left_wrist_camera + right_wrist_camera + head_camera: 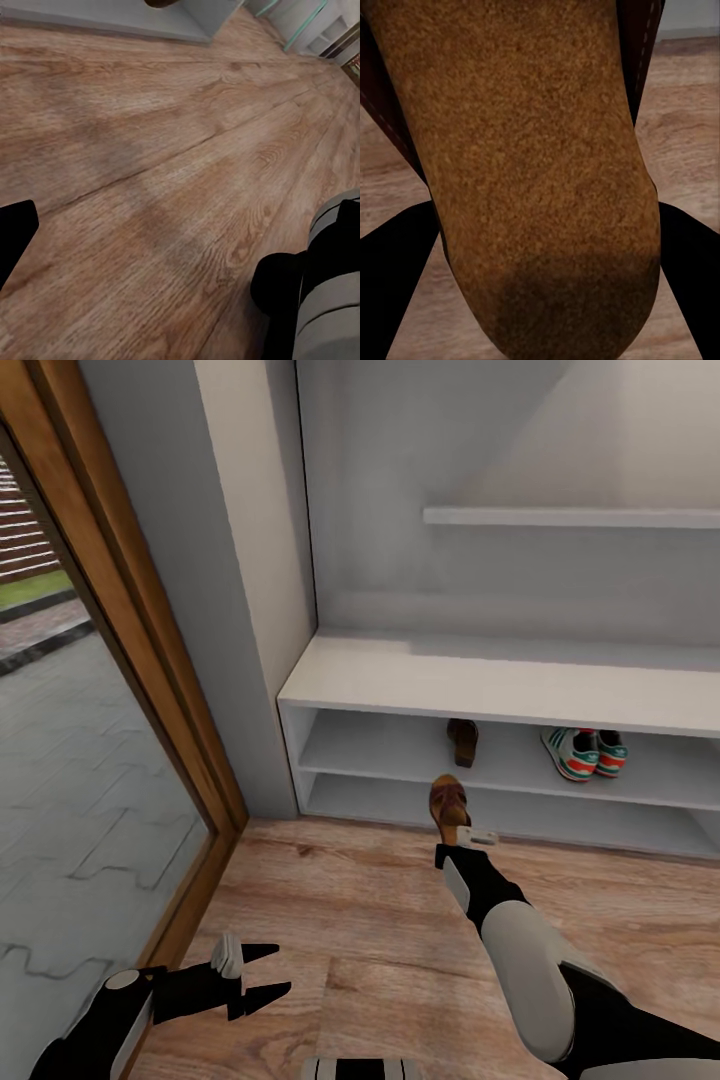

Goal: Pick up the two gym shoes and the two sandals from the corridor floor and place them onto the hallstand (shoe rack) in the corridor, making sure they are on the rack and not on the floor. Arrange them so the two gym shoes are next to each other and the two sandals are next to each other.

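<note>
Both gym shoes (pixel 570 752) (pixel 610 753) stand side by side on the upper low shelf of the hallstand (pixel 420 680), toward the right. One sandal (pixel 462 741) lies on the same shelf, left of them. My right gripper (pixel 460 834) is shut on the heel of the other sandal (pixel 449 802), held above the corridor floor (pixel 360 900) just in front of the bottom shelf. In the right wrist view its tan footbed (pixel 525 150) sits between the black fingers (pixel 397 277). My left gripper (pixel 268 972) hangs open and empty low over the floor at the near left.
A wood-framed glass door (pixel 130 660) runs along the left, with grey paving outside. A wall shelf (pixel 570 517) hangs above the bench. In the left wrist view, floor planks (pixel 165 165) reach to the hallstand's base (pixel 112 19), and my body is close by.
</note>
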Available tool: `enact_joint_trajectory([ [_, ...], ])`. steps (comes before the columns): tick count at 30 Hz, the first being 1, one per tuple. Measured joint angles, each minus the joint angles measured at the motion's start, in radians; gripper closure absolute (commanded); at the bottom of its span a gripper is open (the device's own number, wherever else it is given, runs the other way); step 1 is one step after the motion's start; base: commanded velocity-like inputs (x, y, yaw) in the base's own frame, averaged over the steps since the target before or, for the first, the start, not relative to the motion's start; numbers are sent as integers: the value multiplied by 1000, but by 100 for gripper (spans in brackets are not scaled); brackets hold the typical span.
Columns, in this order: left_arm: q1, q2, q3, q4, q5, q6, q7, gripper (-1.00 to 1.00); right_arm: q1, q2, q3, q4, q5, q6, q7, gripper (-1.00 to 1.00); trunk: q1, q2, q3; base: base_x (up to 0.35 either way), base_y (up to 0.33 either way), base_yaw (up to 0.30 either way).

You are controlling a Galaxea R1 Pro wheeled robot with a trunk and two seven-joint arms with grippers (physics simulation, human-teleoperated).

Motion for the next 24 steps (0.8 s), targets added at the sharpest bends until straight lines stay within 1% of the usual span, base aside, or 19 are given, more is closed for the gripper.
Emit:
enact_joint_trajectory([
  [10, 0, 0, 0, 0, 0, -1, 0, -100, 0, 0, 2, 4, -7, 0, 1, 100, 0, 0, 0, 209, 0, 0],
  [11, 0, 0, 0, 0, 0, -1, 0, -100, 0, 0, 2, 4, -7, 0, 2, 100, 0, 0, 0, 0, 0, 0],
  [13, 3, -8, -2, -1, 1, -6, -1, -100, 0, 0, 2, 6, -6, -1, 2, 100, 0, 0, 0, 0, 0, 0],
  [24, 5, -6, -3, -4, 1, -6, -1, -100, -1, 0, 1, 6, -6, -1, 2, 100, 0, 0, 0, 0, 0, 0],
])
